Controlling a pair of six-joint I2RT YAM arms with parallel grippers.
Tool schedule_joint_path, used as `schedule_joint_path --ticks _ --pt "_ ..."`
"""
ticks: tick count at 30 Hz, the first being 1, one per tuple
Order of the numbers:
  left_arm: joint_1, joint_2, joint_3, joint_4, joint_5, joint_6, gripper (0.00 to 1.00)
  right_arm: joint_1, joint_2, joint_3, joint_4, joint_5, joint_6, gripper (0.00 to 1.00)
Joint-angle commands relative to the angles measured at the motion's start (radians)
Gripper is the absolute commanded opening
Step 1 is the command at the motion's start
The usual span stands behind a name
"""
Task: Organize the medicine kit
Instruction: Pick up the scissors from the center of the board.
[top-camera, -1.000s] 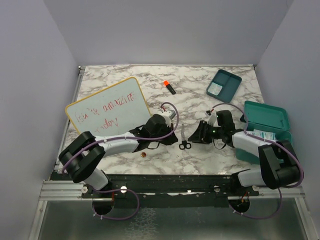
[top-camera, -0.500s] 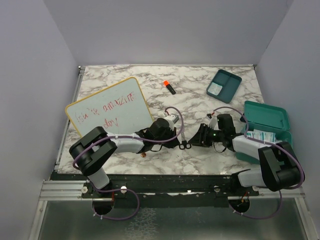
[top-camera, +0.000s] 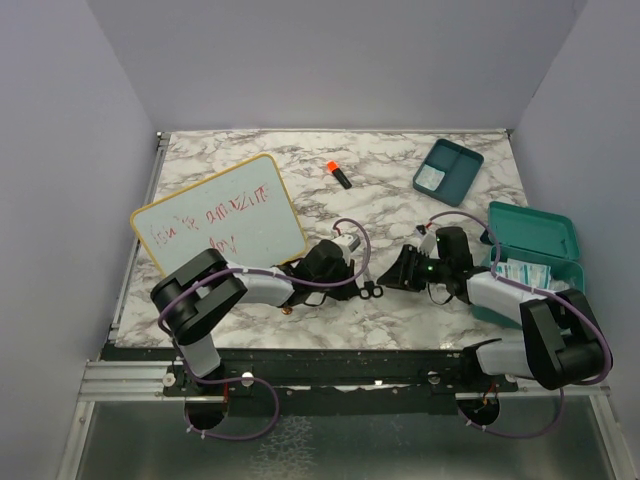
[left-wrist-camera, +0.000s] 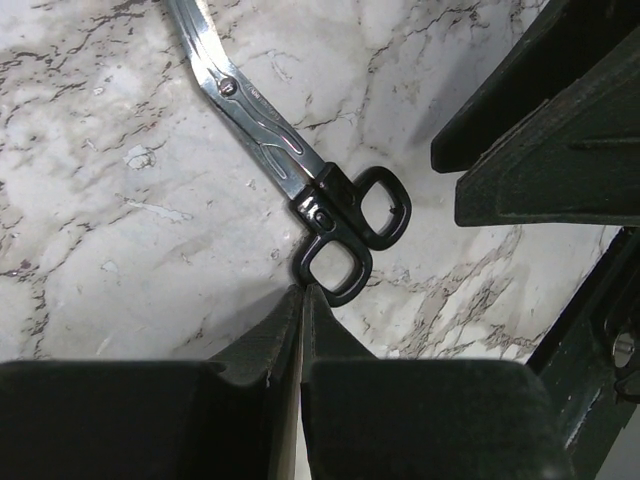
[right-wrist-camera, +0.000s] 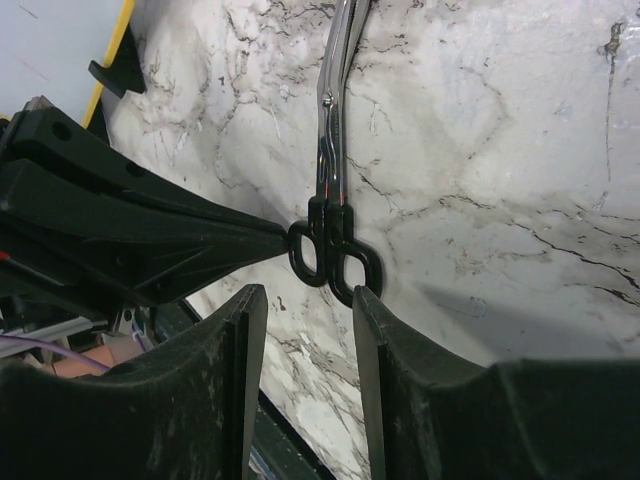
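**Item:** scissors (left-wrist-camera: 320, 195). Flat on the worktop (top-camera: 400, 200), blades shut and pointing away from the arms, black handle rings toward them. They lie between the two grippers.

**Kit:** case (top-camera: 535, 232) at the right edge, lid up, packets (top-camera: 525, 270) inside, just beside the right arm. Tray (top-camera: 462, 165) at the far right, close behind the case.

**Left gripper** (left-wrist-camera: 303, 295): jaws pressed together, holding nothing. The tip touches the outer handle ring.

**Right gripper** (right-wrist-camera: 306, 292): jaws partly apart, holding nothing. It sits just short of the handle rings and in line with them.

**Hazards, as judged:**
- Skid or spin. The left tip bears on one ring only, so any push is likely to pivot the scissors on the smooth marble, out of line with the right jaws.
- Partial grip. The rings look about as wide as the right jaw gap. Closing now could catch a single ring or ride over the low handles and come up empty.
- Collision. Both sets of fingers crowd the same small spot, so a forward move by either arm risks finger striking finger.
- Lift. Held by the rings alone, the long blades would hang as a lever and might swing, or the blades might part.
- Stowing. The case is partly filled, so the scissors may foul the packets or the rim if they go in crooked.
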Motion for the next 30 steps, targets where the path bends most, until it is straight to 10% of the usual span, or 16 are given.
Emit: schedule_joint_path --ticks 1,30 --pt "-0.018 0.008 0.027 0.028 -0.018 -0.015 0.04 -0.003 -0.01 -0.008 0.008 0.035 0.012 0.46" --pt "-0.026 -0.014 -0.007 0.034 -0.034 -0.042 0.09 -0.002 0.047 -0.037 0.013 0.039 0.004 0.47"
